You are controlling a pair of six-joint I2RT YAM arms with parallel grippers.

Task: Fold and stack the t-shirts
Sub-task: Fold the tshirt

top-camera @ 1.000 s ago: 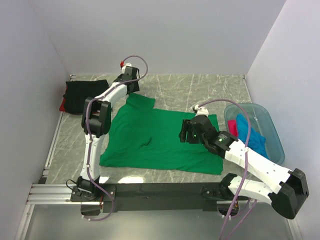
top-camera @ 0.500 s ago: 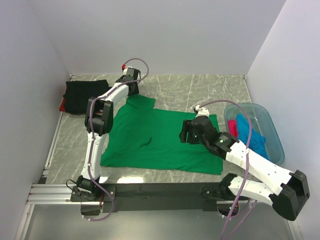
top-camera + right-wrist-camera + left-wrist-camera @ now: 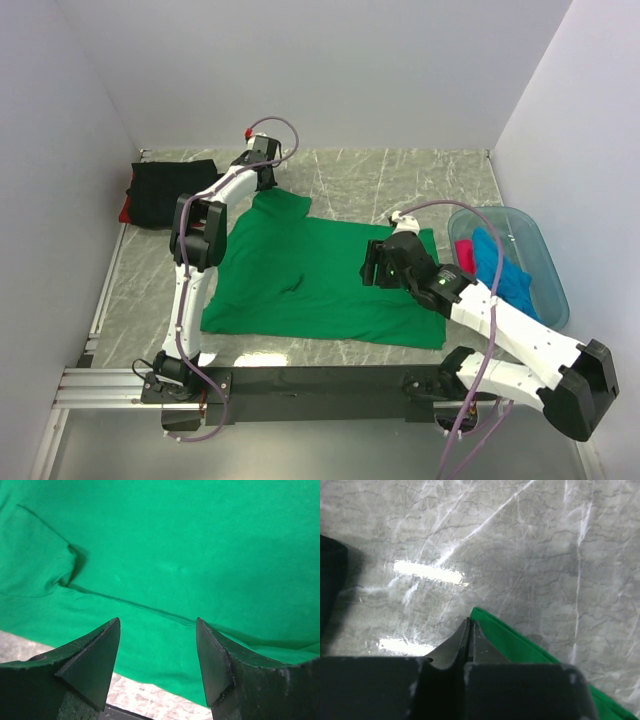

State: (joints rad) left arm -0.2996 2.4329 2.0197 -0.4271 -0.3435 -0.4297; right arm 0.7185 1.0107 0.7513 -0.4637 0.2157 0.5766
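Green t-shirt [image 3: 310, 275]: spread flat on the middle of the table [image 3: 400, 180], one sleeve reaching toward 11 o'clock, a small wrinkle near its centre
Left gripper [image 3: 470, 622]: pressed together at the 11 o'clock sleeve, pinching the corner edge of the green cloth; in the left wrist view, green showing only on the right side of the tips, bare marble on the left
Right gripper [image 3: 158, 622]: spread wide, hovering over the 3 o'clock part of the green t-shirt with nothing between the jaws; a seam line and a folded sleeve visible below in the right wrist view
Black t-shirt [image 3: 170, 185]: folded, at 10 o'clock from the green one, near the left wall, well apart from the left gripper
Red t-shirt [image 3: 126, 212]: lying under the black one, only an edge peeking out at its 8 o'clock side
Tub [image 3: 555, 270]: translucent blue, at 3 o'clock from the green t-shirt, just beside the right wall
Blue t-shirt [image 3: 505, 270]: bunched inside the tub
Pink t-shirt [image 3: 465, 250]: crumpled in the tub, touching the blue one on its 9 o'clock side
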